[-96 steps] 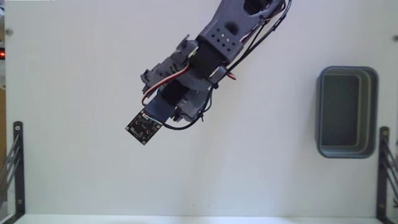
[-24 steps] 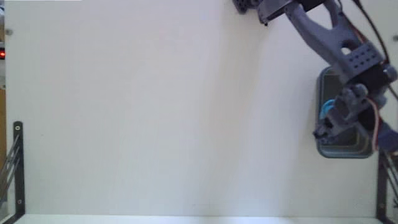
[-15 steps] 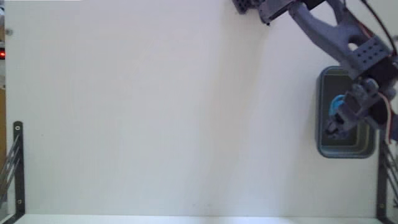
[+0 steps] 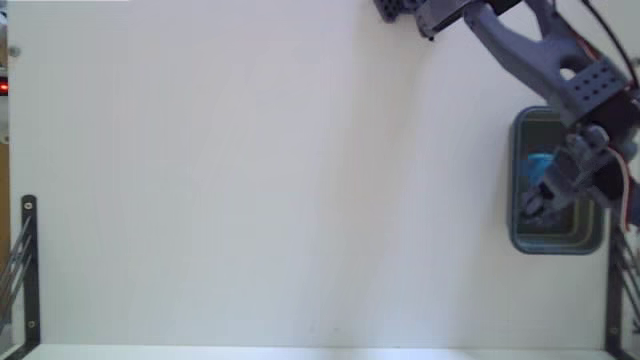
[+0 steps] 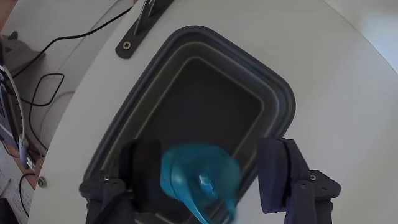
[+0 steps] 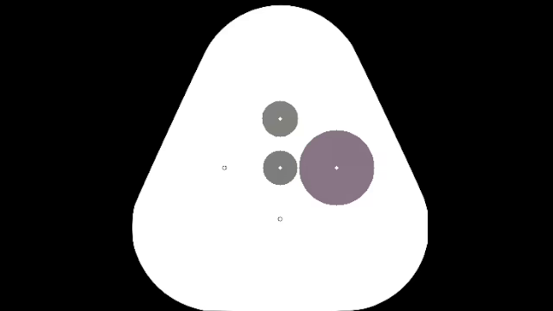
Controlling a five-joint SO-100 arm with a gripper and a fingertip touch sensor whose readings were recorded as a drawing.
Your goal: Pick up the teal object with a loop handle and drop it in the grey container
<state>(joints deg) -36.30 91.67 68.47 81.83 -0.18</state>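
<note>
**A:** What was different by this moment?

**B:** About three seconds before, the arm hung over the middle of the desk [image 4: 250, 200], well away from the grey container [image 4: 517, 215]. By now the pincer [image 4: 545, 195] was directly above that tub, and it had barely shifted over the last half second.

**A:** And the teal object with a loop handle?

**B:** In the wrist view the teal object with a loop handle [image 5: 199, 180] sat between the pincer's [image 5: 208, 177] two fingers, blurred. It was close to the dark finger on that view's left, while a clear gap separated it from the finger on the right. The jaws stood spread, so nothing was pinching it, and I judged it to be dropping.

**A:** Dropping into the tub?

**B:** The container's [image 5: 283, 93] dark floor lay straight beneath and beyond the pincer, with the rim all around. In the fixed view the teal patch [image 4: 540, 165] showed just beside the pincer, inside the rim.

**A:** So the task?

**B:** Nearly finished, by my reading. Whether the disc had already touched the floor, I couldn't tell.
</note>
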